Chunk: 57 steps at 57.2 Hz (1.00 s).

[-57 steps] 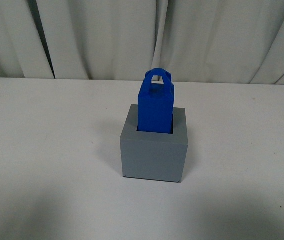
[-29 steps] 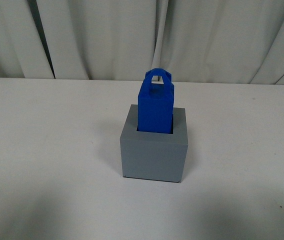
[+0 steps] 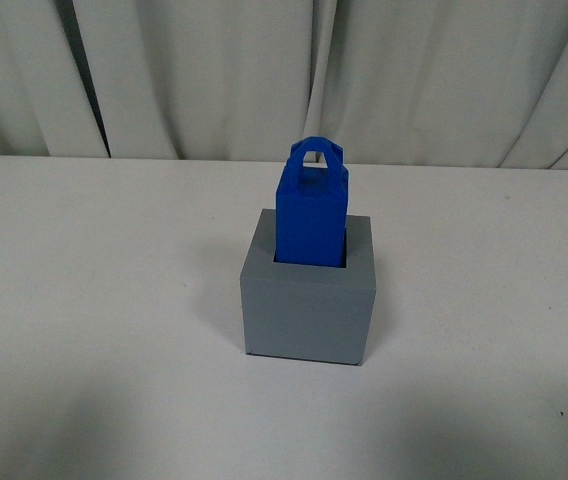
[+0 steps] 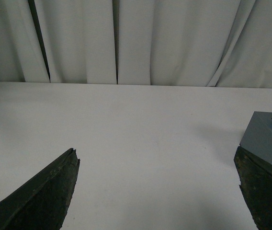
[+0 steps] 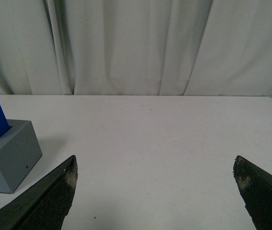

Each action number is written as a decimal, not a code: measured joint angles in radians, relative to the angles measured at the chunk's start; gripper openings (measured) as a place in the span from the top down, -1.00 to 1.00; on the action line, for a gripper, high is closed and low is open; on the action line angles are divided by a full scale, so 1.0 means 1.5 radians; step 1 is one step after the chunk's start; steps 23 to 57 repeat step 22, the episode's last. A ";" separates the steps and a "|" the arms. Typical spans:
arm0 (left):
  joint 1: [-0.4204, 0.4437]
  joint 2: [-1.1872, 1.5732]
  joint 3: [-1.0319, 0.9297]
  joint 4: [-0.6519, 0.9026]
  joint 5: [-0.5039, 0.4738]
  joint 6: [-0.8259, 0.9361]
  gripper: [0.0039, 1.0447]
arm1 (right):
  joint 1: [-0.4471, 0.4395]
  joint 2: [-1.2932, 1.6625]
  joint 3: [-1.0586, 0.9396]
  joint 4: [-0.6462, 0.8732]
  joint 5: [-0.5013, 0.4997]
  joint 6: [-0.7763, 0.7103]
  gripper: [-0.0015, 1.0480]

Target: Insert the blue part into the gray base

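Moved since a second ago: nothing that I can see; the block and the cube sit just where they were.
Blue part: the bright blue plastic block (image 3: 310, 215) with a square body, a sloped top and a small loop handle stands upright with its bottom end down in the hole of the cube. Most of it sticks up above the rim.
Gray base: the dull gray cube (image 3: 309, 300) with a square hole in its top sits near the middle of the white table (image 3: 94, 300). The blue block is thinner than the cube, so a gray rim shows around it.
Left gripper: its two dark fingers (image 4: 40, 194) are spread wide apart over bare table, holding nothing; the gripper (image 4: 157, 165) sits beside the cube (only a corner of gray and a bit of blue show at the edge of its camera).
Right gripper: the gripper (image 5: 155, 167) is also spread wide with nothing between its dark fingers (image 5: 50, 194); the cube and block stand off to one side, not touched.
Behind: pale folded curtains (image 3: 214, 75) hang along the far edge of the table.
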<state>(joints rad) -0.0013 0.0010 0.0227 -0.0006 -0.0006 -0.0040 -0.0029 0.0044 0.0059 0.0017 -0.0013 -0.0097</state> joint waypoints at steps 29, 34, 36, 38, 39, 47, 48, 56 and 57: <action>0.000 0.000 0.000 0.000 0.000 0.000 -0.88 | 0.000 0.000 0.000 0.000 0.000 0.000 -0.83; 0.000 0.000 0.000 0.000 0.000 0.000 -0.88 | 0.000 0.000 0.000 0.000 0.000 0.000 -0.83; 0.000 0.000 0.000 0.000 0.000 0.000 -0.88 | 0.000 0.000 0.000 0.000 0.000 0.000 -0.83; 0.000 0.000 0.000 0.000 0.000 0.000 -0.88 | 0.000 0.000 0.000 0.000 0.000 0.000 -0.83; 0.000 0.000 0.000 0.000 0.000 0.000 -0.88 | 0.000 0.000 0.000 0.000 0.000 0.000 -0.83; 0.000 0.000 0.000 0.000 0.000 0.000 -0.88 | 0.000 0.000 0.000 0.000 0.000 0.000 -0.83; 0.000 0.000 0.000 0.000 0.000 0.000 -0.88 | 0.000 0.000 0.000 0.000 0.000 0.000 -0.83; 0.000 0.000 0.000 0.000 0.000 0.000 -0.88 | 0.000 0.000 0.000 0.000 0.000 0.000 -0.83; 0.000 0.000 0.000 0.000 0.000 0.000 -0.88 | 0.000 0.000 0.000 0.000 0.000 0.000 -0.83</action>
